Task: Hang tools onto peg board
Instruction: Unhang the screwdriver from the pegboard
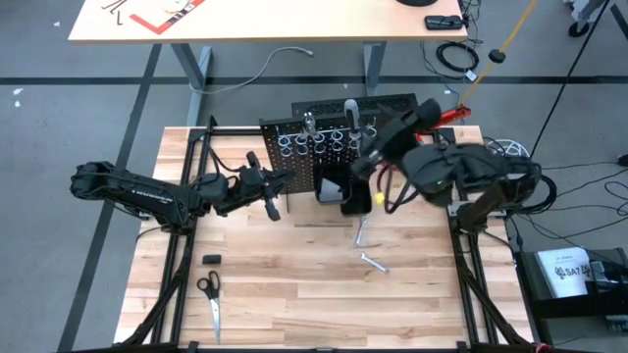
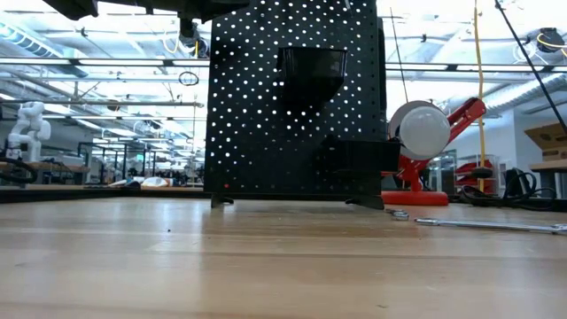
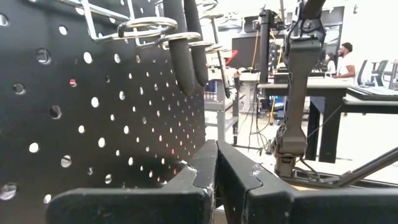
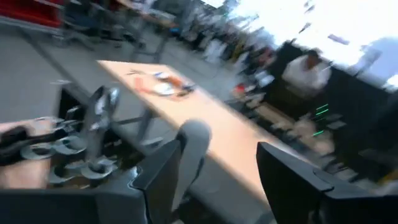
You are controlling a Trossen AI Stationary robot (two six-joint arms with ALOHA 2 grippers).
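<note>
The peg board (image 1: 316, 147) stands upright so tools hang from its rings; the right hand (image 1: 365, 147) hovers open above it, the left hand (image 1: 272, 206) waits closed beside it.

This is a robotics lab set in a large open workshop hall. A wooden table (image 1: 294, 284) carries a black peg board (image 2: 292, 97), with two dark robot arms mounted on frames at either side of it. Behind the peg board, the low view shows a long hall with ceiling pipes and strip lights, work benches, and a small white robot (image 2: 27, 124). Loose cables (image 1: 453, 54) lie on the grey floor beyond the table. A person (image 3: 341, 59) sits at a desk further off.
</note>
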